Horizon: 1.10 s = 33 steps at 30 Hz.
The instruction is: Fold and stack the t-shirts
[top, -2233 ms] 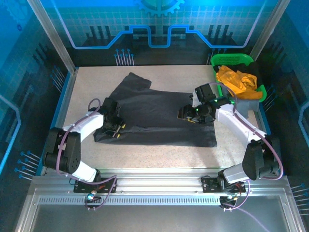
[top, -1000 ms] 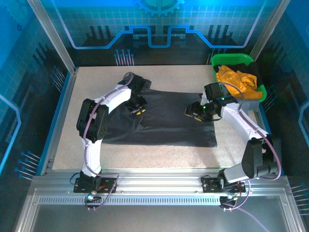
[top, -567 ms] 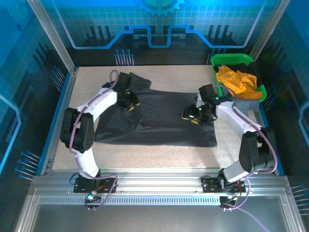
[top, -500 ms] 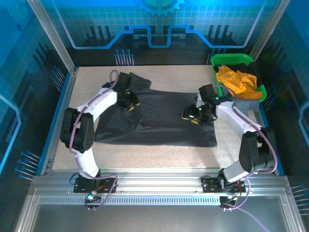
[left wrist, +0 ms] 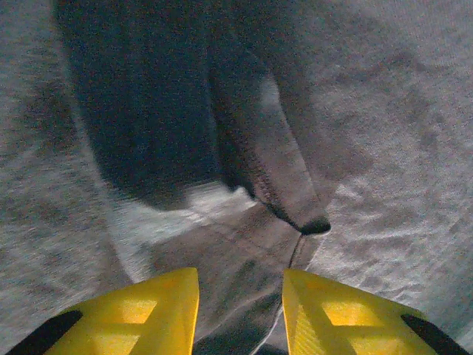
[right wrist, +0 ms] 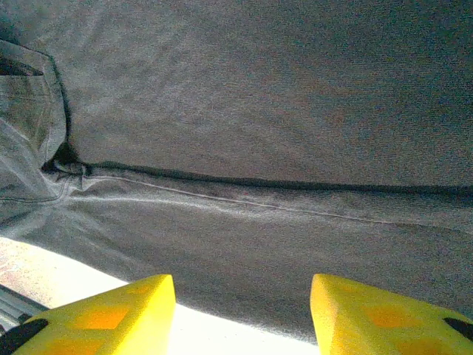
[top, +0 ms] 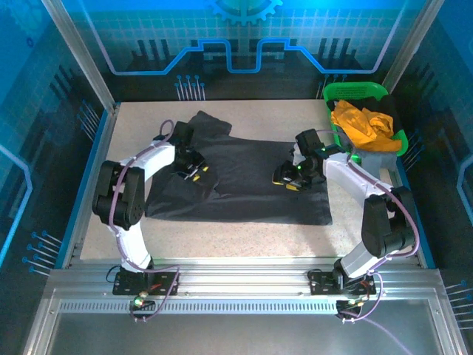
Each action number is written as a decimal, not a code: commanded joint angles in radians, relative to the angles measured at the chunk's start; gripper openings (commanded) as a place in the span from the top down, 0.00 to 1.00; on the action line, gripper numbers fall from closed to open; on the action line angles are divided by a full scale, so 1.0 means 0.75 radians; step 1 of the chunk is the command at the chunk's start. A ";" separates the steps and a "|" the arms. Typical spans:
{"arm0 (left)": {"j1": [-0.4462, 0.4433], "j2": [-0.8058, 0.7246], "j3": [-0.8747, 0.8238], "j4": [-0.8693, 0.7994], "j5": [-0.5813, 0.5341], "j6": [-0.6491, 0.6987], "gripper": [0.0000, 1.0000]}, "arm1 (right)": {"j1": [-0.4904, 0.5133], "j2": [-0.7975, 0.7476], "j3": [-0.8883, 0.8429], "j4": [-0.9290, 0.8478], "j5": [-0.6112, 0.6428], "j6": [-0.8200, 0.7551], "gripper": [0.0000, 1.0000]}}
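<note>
A large black t-shirt point(top: 247, 185) lies spread across the table, its left part rumpled, with one sleeve point(top: 211, 122) pointing to the far side. My left gripper point(top: 194, 172) is low over the shirt's left part. It is open point(left wrist: 240, 310), with wrinkled dark cloth and a folded edge point(left wrist: 299, 214) just ahead of the yellow fingers point(left wrist: 140, 307). My right gripper point(top: 287, 181) sits low over the shirt's right part, also open point(right wrist: 242, 314), above the cloth's edge and a seam point(right wrist: 244, 185). An orange-yellow t-shirt point(top: 361, 122) lies bunched in the green basket point(top: 355, 90).
The green basket stands at the back right corner, with something grey point(top: 377, 158) under its near side. Bare speckled table point(top: 244, 237) runs along the near side and far left of the shirt. A metal frame point(top: 81, 59) and walls enclose the table.
My left gripper has moved a little toward the far side over the shirt's left part. The right gripper has come down slightly. The shirt's left part lies differently.
</note>
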<state>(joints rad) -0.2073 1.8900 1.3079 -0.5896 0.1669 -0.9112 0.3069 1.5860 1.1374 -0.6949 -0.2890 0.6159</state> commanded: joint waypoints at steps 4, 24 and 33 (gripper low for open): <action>-0.097 0.100 0.122 -0.027 0.047 0.051 0.66 | -0.010 0.004 0.014 -0.012 -0.010 -0.014 0.48; -0.203 0.233 0.248 -0.142 -0.067 0.276 0.99 | -0.031 0.015 0.013 -0.008 -0.020 -0.009 0.48; -0.255 0.227 0.323 -0.217 -0.106 0.360 1.00 | -0.036 0.015 0.005 -0.009 -0.023 -0.012 0.49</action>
<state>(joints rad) -0.3801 2.0613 1.5227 -0.7021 0.1123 -0.6876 0.2924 1.5864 1.1374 -0.6945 -0.2897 0.6163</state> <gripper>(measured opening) 0.054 0.516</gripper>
